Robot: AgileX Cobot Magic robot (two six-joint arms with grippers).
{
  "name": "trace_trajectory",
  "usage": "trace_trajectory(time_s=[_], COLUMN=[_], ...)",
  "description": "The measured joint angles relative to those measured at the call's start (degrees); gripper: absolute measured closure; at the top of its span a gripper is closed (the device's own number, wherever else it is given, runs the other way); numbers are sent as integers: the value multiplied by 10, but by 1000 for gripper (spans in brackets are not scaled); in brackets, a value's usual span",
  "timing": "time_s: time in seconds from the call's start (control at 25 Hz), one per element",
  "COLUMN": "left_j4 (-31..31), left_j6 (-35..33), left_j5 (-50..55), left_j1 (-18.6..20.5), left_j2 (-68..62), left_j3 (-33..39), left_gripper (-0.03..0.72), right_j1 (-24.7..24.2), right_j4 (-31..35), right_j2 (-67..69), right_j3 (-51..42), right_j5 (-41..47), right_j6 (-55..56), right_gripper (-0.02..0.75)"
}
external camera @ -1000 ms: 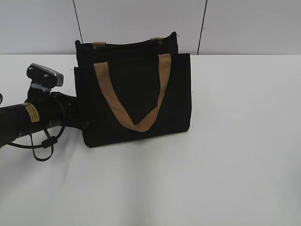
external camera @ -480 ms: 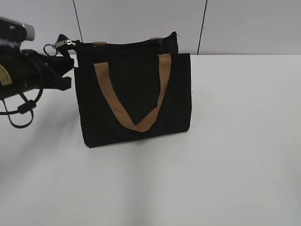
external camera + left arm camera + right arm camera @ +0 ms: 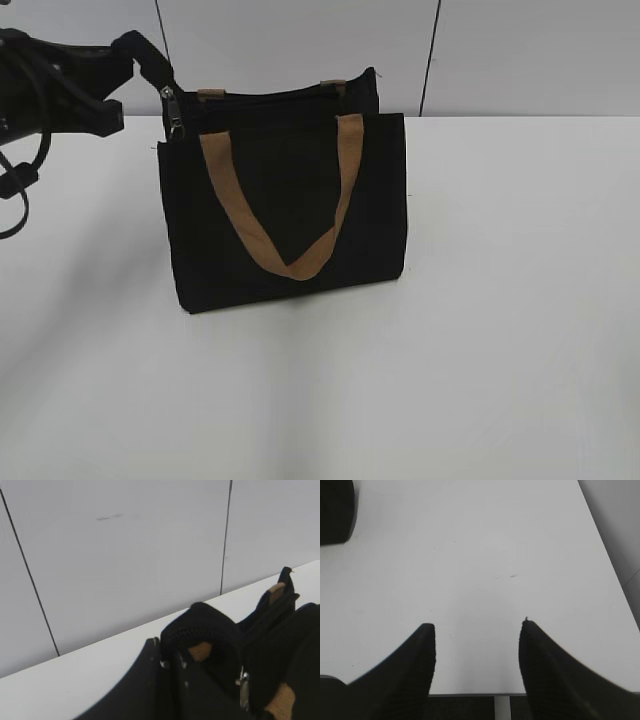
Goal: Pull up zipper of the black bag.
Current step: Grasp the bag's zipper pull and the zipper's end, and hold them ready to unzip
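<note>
Bag [image 3: 290, 205], soft black cloth likely to sag or slide on the table [image 3: 500, 300], stands just below the left hand [image 3: 150, 62], which pinches its corner, zipper [image 3: 176, 112] tab dangling underneath; right hand [image 3: 477, 630] hangs wide, well apart.

White table [image 3: 500, 350], black bag [image 3: 290, 210] standing upright on it

Left arm reaches in high from the left, its gripper [image 3: 150, 62] state unclear; right gripper [image 3: 477, 645] hangs with fingers [image 3: 410, 670] spread wide apart.
</note>
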State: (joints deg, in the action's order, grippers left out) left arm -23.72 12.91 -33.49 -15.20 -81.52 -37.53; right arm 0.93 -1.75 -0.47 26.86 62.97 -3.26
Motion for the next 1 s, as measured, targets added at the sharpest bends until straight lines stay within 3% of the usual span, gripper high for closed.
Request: trace_trajectory(time_s=[0.4,0.6,0.8,1.0], left_j4=[6,11,12,13], left_j6=[33,37,37,39], left_j5=[36,94,113,135], left_j1=[-33,-45,-48,-49], left_j2=[13,13,13,13], left_j3=[-28,-70,-79,-79], left_gripper=[668,668,668,668], right_j1=[0,0,6,27], right_j4=[7,47,201,466], right_j2=[0,67,176,321], right_j3=[0,5,12,13], right_j5=[-1,-15,-110,-200], right_j6=[-3,-61,-198,-443], right_gripper=[327,327,327,327])
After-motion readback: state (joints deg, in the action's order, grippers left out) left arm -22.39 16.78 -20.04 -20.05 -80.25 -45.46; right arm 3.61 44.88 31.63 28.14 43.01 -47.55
